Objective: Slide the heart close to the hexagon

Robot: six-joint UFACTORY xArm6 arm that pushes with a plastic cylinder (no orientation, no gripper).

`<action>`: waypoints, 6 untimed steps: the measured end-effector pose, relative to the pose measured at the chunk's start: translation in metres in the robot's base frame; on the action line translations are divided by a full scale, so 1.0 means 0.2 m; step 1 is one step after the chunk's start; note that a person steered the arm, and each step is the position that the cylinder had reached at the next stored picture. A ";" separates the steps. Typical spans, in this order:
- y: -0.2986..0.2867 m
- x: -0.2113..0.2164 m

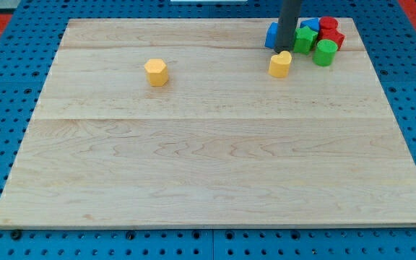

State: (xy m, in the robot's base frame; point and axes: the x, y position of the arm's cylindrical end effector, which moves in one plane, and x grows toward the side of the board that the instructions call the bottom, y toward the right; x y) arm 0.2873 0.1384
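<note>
On the view's left half of the wooden counter (193, 166), the yellow hexagon (156, 72) stands alone, well apart from everything else. Further right, near the view's top, lies the yellow heart (280, 63), the block to be moved. It looks like a small, rigid, light piece with smooth sides, so I judge it will slide readily on the wood but may pivot if it is pushed off its centre; the best place to bear on it is the middle of its right-hand side, so that it travels toward the hexagon. My tip (283, 50) sits just behind the heart at its upper edge, touching it or very nearly so; I cannot tell which. The end effector is a plain rod with nothing to open or close, and it holds nothing. Behind the rod stands a blue block (271, 34), and beyond it on the right a tight cluster: a second blue block (310, 25), a green block (305, 40), a green cylinder (325, 52) and two red blocks (331, 30).
</note>
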 end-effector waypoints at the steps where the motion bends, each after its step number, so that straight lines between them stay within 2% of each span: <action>1: -0.09 0.23; 2: -0.18 0.33; 3: -0.05 0.30; 4: 0.02 0.49; 6: -1.09 0.43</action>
